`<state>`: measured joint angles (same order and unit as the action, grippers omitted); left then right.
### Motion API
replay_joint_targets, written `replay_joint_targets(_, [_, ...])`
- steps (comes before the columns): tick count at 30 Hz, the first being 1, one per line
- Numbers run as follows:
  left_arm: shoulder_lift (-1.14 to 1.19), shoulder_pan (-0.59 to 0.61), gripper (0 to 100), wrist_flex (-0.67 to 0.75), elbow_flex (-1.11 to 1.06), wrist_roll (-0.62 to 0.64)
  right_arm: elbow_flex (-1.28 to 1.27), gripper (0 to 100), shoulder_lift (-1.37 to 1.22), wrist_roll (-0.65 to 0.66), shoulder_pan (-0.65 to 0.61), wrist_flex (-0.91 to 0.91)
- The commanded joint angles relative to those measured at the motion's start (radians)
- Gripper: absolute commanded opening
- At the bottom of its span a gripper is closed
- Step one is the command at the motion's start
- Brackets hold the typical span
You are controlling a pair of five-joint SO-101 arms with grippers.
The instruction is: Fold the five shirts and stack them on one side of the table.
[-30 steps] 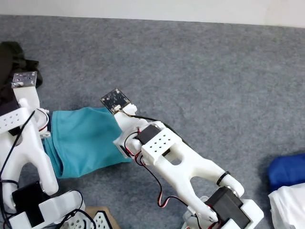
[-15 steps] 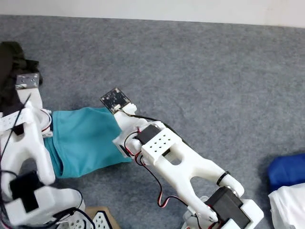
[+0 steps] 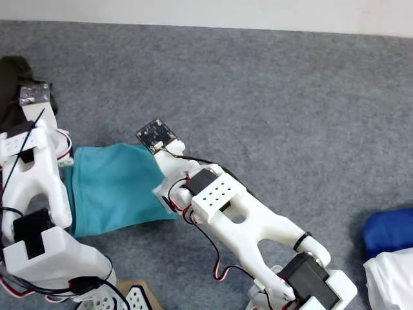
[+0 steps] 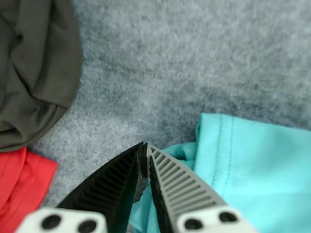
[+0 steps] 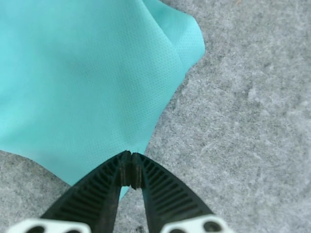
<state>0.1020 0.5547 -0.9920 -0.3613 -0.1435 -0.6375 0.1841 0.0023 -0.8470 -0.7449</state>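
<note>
A teal shirt (image 3: pixel 113 190) lies flat on the grey table surface between the two arms. In the left wrist view my left gripper (image 4: pixel 146 151) is shut at the teal shirt's (image 4: pixel 252 170) left edge, with teal cloth bunched around its fingers. My right gripper (image 5: pixel 131 170) is shut on the teal shirt's (image 5: pixel 82 82) right edge, near a corner. From above, the left arm (image 3: pixel 32 174) stands at the shirt's left side, while the right arm (image 3: pixel 219 200) covers its right side. A dark shirt (image 3: pixel 10 87) and a red shirt (image 4: pixel 19 182) lie crumpled at the far left.
A blue shirt (image 3: pixel 389 231) and a white shirt (image 3: pixel 392 278) sit at the right edge of the table. A cardboard piece (image 3: pixel 132 292) lies at the front edge between the arm bases. Open grey surface stretches across the back and middle right.
The left arm has moved toward the back of the table, and the teal shirt's left edge has shifted and smoothed out. The right arm has stayed put.
</note>
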Motion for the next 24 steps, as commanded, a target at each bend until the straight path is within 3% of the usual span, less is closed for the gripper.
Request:
replay_joint_targets(1, [-0.005, -0.027, 1, 0.009, 0.042, 0.009, 0.002, 0.8, 0.053, -0.011, 0.007, 0.018])
replay_joint_targets(9, [-0.018, -0.022, 1, -0.031, 0.058, 0.009, 0.008, 2.0, 0.051, -0.018, 0.007, 0.018])
replay_joint_targets(13, [-0.016, -0.027, 1, -0.204, 0.173, 0.038, 0.013, 15.3, 0.050, -0.133, 0.007, 0.021])
replay_joint_targets(16, [-0.016, -0.027, 1, -0.307, 0.251, 0.086, 0.010, 24.4, 0.050, -0.150, -0.013, 0.081])
replay_joint_targets(24, [-0.005, -0.027, 1, -0.353, 0.257, 0.146, 0.102, 25.5, -0.143, -0.166, -0.045, 0.163])
